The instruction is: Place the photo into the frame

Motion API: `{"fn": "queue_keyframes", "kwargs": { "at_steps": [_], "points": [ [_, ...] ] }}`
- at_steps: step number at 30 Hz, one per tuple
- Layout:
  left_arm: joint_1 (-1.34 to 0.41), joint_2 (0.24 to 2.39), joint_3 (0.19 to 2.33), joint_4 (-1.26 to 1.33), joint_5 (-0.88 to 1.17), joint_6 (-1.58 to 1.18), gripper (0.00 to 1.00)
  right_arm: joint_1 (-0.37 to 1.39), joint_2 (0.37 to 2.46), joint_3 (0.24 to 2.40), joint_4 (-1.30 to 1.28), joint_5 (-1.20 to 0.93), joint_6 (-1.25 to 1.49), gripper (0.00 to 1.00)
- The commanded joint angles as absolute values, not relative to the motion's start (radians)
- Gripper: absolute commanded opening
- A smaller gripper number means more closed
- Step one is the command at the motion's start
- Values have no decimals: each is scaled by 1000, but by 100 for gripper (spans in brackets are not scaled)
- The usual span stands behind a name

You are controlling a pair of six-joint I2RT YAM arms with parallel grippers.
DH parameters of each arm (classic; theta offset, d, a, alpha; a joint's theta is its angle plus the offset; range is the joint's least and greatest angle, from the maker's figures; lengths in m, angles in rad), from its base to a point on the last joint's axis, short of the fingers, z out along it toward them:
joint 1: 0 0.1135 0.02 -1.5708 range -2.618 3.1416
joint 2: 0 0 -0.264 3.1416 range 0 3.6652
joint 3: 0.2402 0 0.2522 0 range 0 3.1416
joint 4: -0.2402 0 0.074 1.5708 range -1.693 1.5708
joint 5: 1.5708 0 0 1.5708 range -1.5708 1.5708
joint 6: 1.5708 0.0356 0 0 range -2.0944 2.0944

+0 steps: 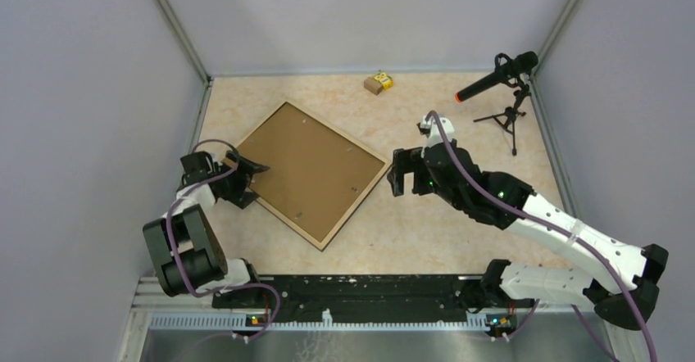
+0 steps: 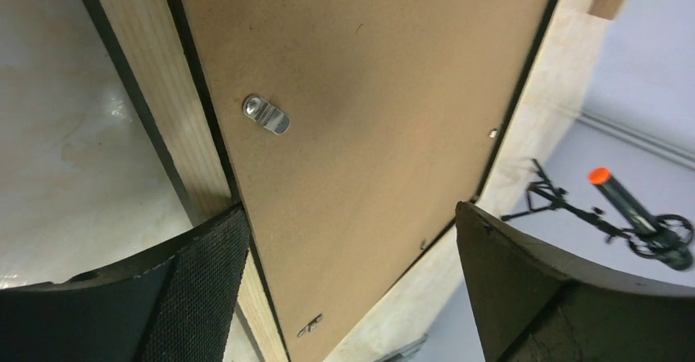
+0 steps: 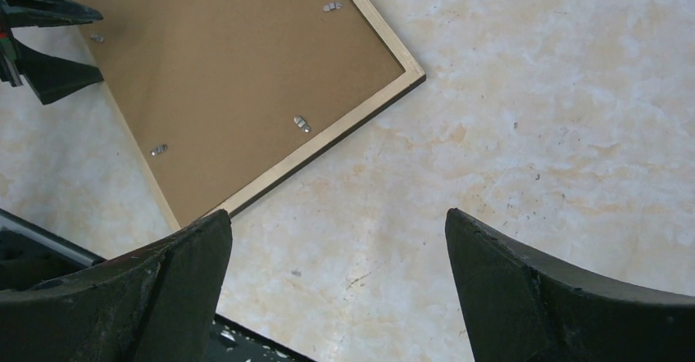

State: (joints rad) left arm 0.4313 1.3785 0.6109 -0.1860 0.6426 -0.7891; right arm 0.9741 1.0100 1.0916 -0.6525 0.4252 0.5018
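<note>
Left gripper [image 1: 248, 182] spread wide, low at the frame [image 1: 355, 205] edge; right gripper [image 1: 402, 175] gaping, arm stretched forward

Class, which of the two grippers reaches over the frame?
The left gripper, open over the frame at its left edge; the right gripper hangs over bare table.

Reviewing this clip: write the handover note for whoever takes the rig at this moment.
Left gripper: open, at the left corner of the frame.
Right gripper: open, holding nothing, over the table right of the frame.
Frame: lies face down, brown backing board seated in it.
Photo: not in view; it may be under the board, cannot tell.
Left: confirm the photo is inside, secure the board.
</note>
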Motion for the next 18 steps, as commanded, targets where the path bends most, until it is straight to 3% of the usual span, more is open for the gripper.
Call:
{"fn": "queue_keyframes", "kwargs": {
  "at_steps": [1,18],
  "points": [
    [387,1356,695,-365,459,-705,98,974,1037,1102,-663,461,501,99],
    [220,1452,874,-479,251,-697,98,973,1203,1104,-663,440,602,99]
  ]
}}
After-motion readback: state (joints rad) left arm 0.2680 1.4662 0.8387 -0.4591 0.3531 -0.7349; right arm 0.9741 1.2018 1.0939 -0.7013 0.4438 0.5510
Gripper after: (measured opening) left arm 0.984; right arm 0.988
